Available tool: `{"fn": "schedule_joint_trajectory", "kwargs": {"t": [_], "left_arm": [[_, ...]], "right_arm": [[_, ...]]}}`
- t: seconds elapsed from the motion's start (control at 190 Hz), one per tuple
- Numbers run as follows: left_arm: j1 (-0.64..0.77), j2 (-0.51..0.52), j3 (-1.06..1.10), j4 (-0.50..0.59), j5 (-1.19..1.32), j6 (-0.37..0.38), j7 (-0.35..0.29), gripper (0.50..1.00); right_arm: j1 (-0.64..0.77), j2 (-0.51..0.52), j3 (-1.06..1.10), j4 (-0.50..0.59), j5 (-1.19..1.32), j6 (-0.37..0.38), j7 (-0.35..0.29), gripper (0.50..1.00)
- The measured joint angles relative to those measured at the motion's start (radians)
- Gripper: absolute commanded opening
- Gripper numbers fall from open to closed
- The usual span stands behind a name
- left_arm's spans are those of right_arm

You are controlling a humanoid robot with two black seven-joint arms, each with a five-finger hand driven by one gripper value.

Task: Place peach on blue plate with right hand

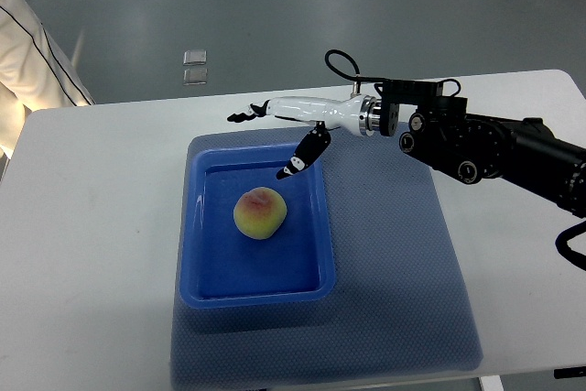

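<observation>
The peach point(260, 213), one only, was seen lying in the blue plate point(206, 287), at about its middle, and it was touched by nothing. One such plate, a deep rectangular tray-like dish, was set on one blue mat point(403, 290), which was spread over one white table point(92, 254). One arm was in view, entered from the right edge, dark in its rear part and white toward the wrist. The right hand point(293, 130) was held above the far rim of the plate, well clear of the peach, with its fingers spread and nothing held; a single dark-tipped finger point(302, 157) was pointed down toward the plate's far side, while the others were stretched leftward past the mat's far edge. Beyond the table, a grey floor was seen.
</observation>
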Motion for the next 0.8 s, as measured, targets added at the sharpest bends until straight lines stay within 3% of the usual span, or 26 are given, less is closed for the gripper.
{"fn": "schedule_joint_trajectory", "kwargs": {"t": [0.174,0.369,0.802], "left_arm": [[0.000,0.000,0.000,0.000,0.000,0.000,0.000,1.000],[0.000,0.000,0.000,0.000,0.000,0.000,0.000,1.000],[0.000,0.000,0.000,0.000,0.000,0.000,0.000,1.000]], "right_arm": [[-0.072,-0.028,0.090,-0.022,0.239,-0.004,0.001,0.930],[-0.162,-0.013,0.254,-0.138,0.492,-0.017,0.001,0.930],[-0.268,0.020,0.391,-0.175,0.633,-0.106,0.004,0.930]]}}
